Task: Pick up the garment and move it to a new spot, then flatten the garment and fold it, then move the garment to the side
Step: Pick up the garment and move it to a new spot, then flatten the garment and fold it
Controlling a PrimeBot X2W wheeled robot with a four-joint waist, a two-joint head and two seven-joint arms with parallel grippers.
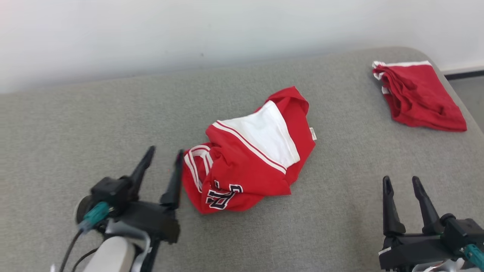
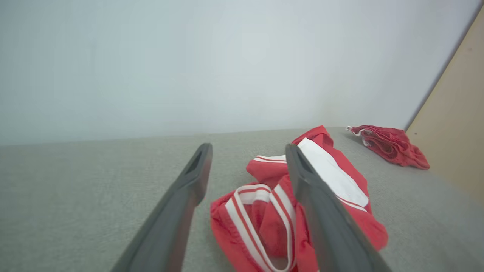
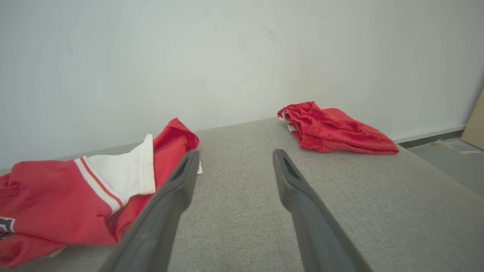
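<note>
The grey fabric surface [image 1: 75,121] carries two items: a crumpled red-and-white jersey [image 1: 249,158] near its centre and a folded red garment [image 1: 419,96] at its far right corner.

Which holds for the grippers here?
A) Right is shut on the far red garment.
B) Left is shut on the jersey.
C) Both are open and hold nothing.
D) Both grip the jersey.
C: the left gripper and right gripper both have fingers spread, clamping nothing; the jersey lies loose on the grey surface.

Garment [image 1: 249,162] lettering folded under, perhaps numerals, right pincer [image 1: 401,182] base cropped
</note>
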